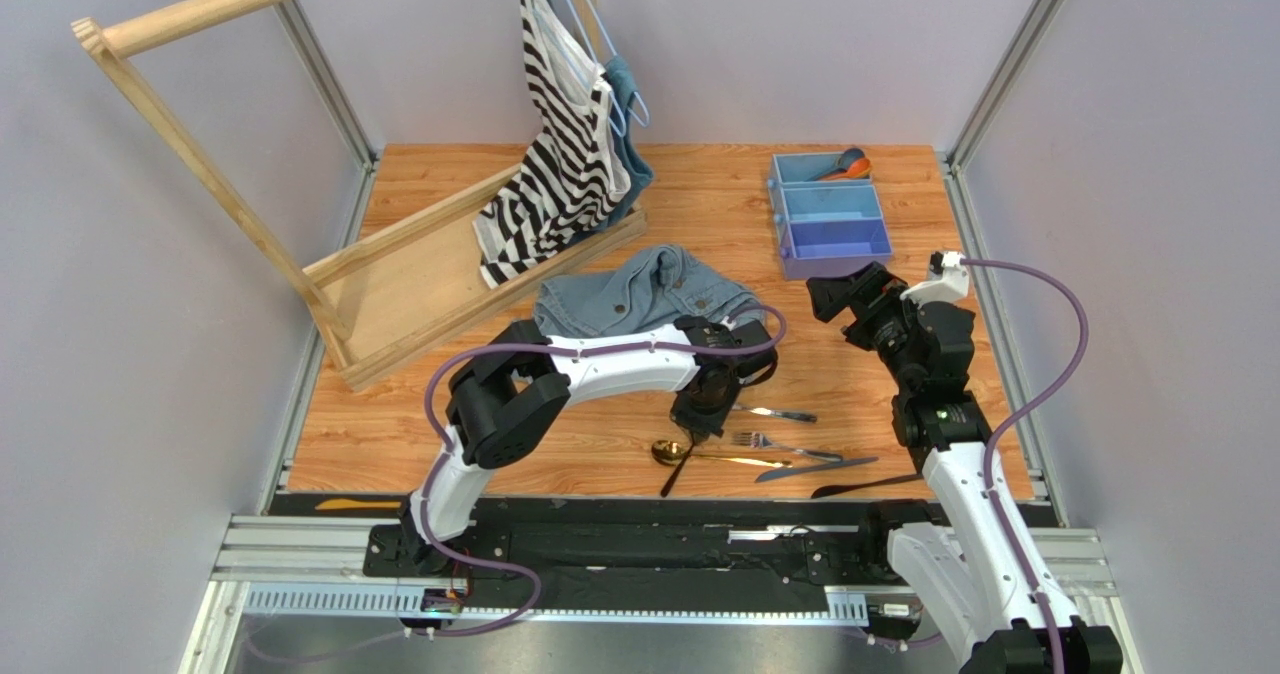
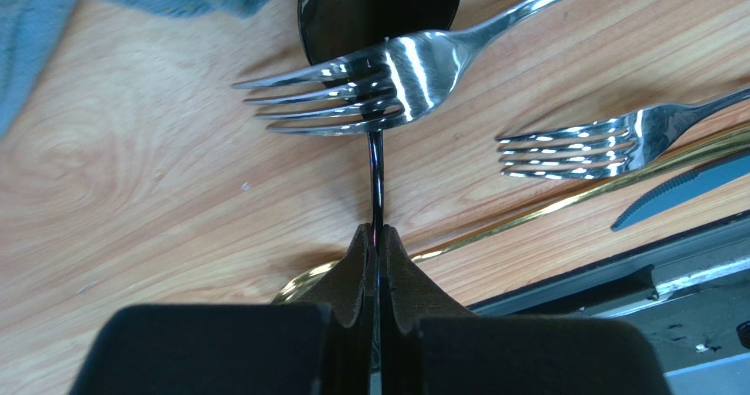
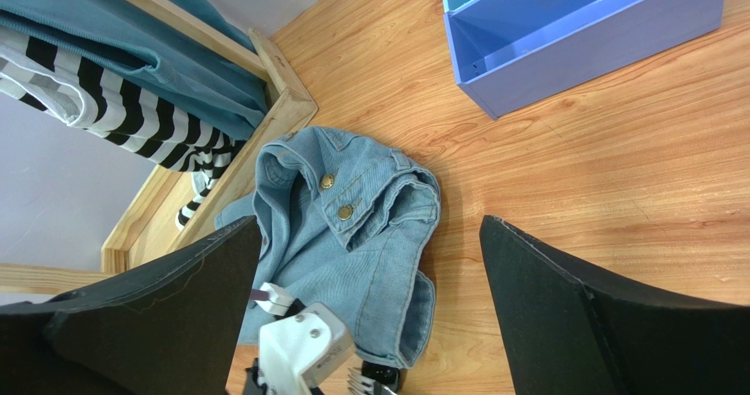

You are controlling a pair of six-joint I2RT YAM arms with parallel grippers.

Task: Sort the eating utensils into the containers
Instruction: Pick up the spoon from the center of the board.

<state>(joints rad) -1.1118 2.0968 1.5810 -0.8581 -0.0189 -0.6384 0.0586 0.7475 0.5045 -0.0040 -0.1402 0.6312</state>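
Two garments hang at the far left, a striped top (image 1: 559,134) and a blue one (image 1: 628,134) behind it, on a wooden rack (image 1: 226,194). An orange-yellow piece (image 1: 361,505), too small to identify, lies at the near left edge. Near the middle of the table (image 1: 376,434), a denim jacket (image 1: 646,292) lies crumpled.

Just on its near side, the left gripper (image 2: 377,237) is down among the loose cutlery. Its jaws are pressed together on the thin handle of a black spoon (image 2: 378,13), whose bowl lies close to the jacket. A first fork (image 2: 370,87) rests across that spoon's neck. To the right lies a second fork (image 2: 599,144), then a gold spoon (image 2: 546,210) with its bowl partly hidden by the fingers, and a dark knife (image 2: 687,188). A black knife (image 1: 864,487) lies nearest the table's edge.

At the far right sits the light blue tray (image 1: 781,232), with an orange spoon (image 1: 852,164) in its far compartment. The right gripper (image 1: 842,299) hovers on the near side of the tray, jaws spread wide and holding nothing.
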